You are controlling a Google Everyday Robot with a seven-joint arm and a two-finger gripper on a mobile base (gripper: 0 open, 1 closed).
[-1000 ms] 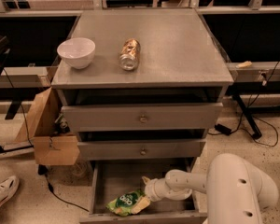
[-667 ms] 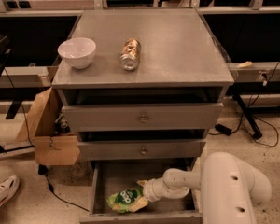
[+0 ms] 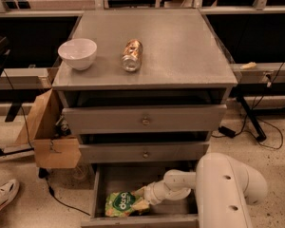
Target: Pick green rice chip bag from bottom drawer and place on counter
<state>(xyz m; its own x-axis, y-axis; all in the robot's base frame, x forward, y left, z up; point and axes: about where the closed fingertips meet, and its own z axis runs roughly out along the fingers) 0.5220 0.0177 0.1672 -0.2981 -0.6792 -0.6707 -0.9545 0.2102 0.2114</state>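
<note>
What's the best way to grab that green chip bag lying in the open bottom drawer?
Probably by its right end, from above and the right: the green rice chip bag lies flat near the left wall of the bottom drawer, and the gripper sits at that end.

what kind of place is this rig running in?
Probably a robotics lab or workshop, not a home: loose cables on a speckled floor, a cardboard box beside the cabinet. The gripper is down in the bottom drawer at the green rice chip bag.

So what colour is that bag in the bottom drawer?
Rice chip bag: bright green, white lettering, yellow patches; camera view. Gripper at its right end.
</note>
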